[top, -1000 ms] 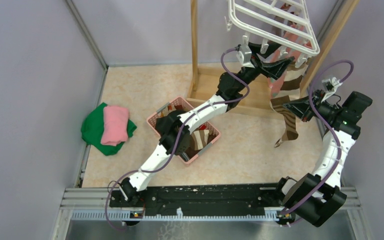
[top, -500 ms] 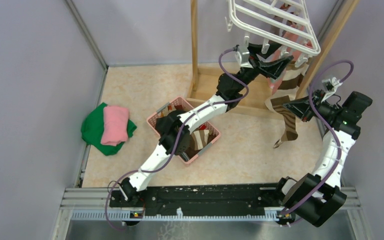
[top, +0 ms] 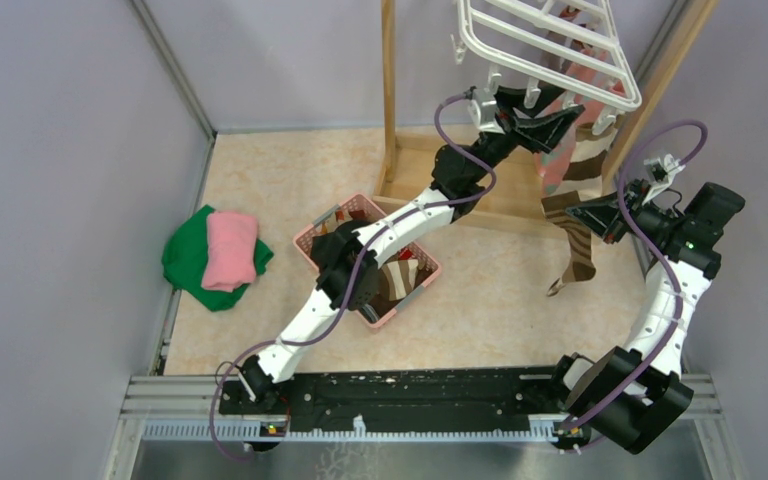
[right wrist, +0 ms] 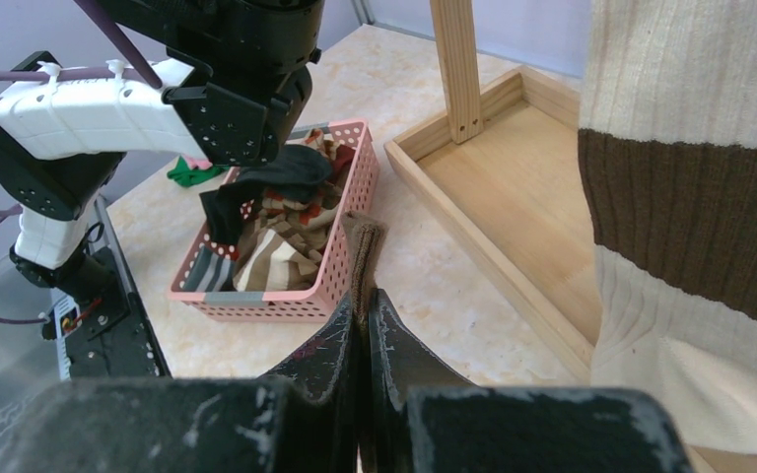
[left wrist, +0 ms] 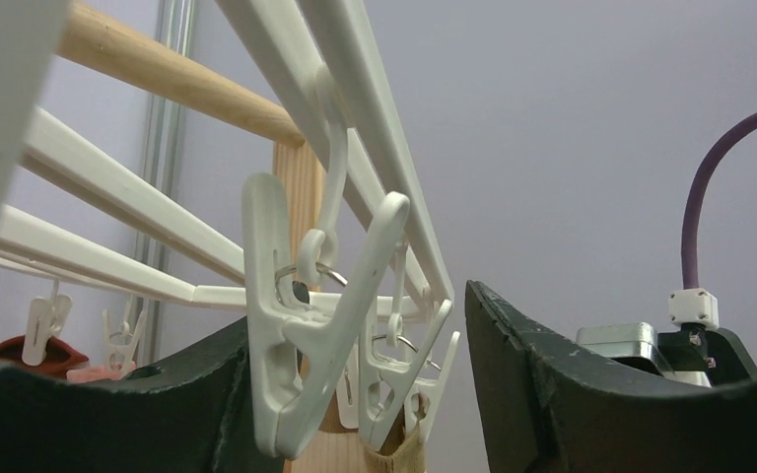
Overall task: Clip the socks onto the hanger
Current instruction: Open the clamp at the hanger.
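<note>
The white hanger hangs at the top right, with clips under it. My left gripper is raised beneath it. In the left wrist view it is open around a white clip; the left finger touches the clip and the right finger stands apart. A second clip behind it bites tan sock fabric. My right gripper is shut on the thin edge of the brown and cream striped sock hanging below the hanger. More striped sock fills the right wrist view's right side.
A pink basket with several socks stands mid-floor, a black sock draped over it. The wooden stand post and its tray base are under the hanger. Folded green and pink cloths lie at left. Grey walls are close on both sides.
My left gripper has edged up toward the hanger and its jaws have narrowed around the clip. The right gripper and its sock have stayed put.
</note>
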You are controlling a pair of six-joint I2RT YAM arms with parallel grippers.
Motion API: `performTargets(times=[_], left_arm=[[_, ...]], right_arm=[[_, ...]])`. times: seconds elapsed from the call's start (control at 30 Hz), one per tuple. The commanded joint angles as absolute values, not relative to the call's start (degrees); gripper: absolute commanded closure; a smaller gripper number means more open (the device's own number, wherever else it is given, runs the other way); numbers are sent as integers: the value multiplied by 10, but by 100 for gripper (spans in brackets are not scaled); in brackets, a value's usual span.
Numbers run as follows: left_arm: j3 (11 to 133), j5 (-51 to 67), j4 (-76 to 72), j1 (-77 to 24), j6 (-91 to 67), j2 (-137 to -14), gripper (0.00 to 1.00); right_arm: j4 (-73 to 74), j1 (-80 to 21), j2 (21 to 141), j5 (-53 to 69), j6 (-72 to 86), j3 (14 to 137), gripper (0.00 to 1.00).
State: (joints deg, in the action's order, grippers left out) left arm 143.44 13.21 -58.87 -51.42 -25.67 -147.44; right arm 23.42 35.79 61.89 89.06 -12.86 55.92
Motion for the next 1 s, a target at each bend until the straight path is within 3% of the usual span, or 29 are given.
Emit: performTargets(times=[0.0, 0.1, 0.3, 0.53, 0.73, 0.97], left_arm=[[1438, 138, -606, -514, -265, -1427, 37], [1438, 141, -604, -513, -265, -1426, 44], [1438, 142, -602, -513, -268, -1426, 68], [1438, 144, -602, -513, -274, -1423, 80], [1436, 142, -599, -513, -280, -1418, 87], [1429, 135, -601, -511, -292, -1416, 91]], right_arm=[[218, 360, 604, 948, -132, 575, 100], [218, 361, 604, 948, -132, 576, 100], [217, 360, 603, 948, -131, 575, 100], [235, 361, 617, 949, -141, 590, 100], [465, 322, 687, 949, -327, 695, 100], [854, 301, 815, 949, -655, 875, 100]])
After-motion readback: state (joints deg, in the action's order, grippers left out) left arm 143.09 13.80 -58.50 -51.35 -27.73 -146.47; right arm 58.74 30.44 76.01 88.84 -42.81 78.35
